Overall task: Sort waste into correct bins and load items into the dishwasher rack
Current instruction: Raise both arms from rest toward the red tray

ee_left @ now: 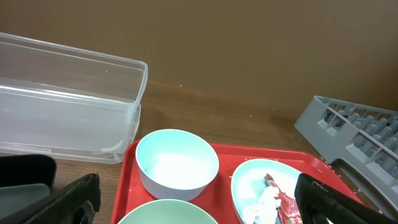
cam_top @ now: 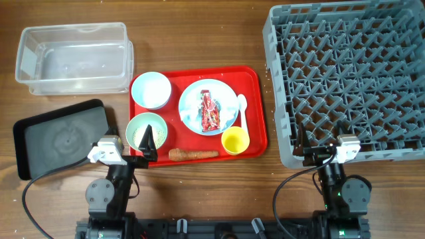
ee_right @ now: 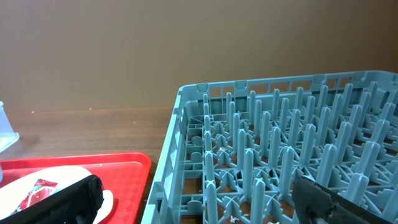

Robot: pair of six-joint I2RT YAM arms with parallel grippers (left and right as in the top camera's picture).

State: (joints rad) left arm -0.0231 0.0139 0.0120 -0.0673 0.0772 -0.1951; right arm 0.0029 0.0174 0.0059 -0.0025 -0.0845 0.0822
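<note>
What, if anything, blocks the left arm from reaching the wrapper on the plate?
Nothing visible, so probably yes: the wrapper lies uncovered on the plate, and the left gripper is open nearby.

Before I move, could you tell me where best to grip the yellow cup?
Probably by its rim, from straight above, with one finger inside: the cup stands upright with its mouth open, and the lip of the red tray crowds its near side.

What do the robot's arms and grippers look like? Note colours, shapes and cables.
Both arms are black with rounded joint housings. The left gripper and right gripper each carry a white block and dark, tapered fingers. A thin black cable loops from each arm's base.
</note>
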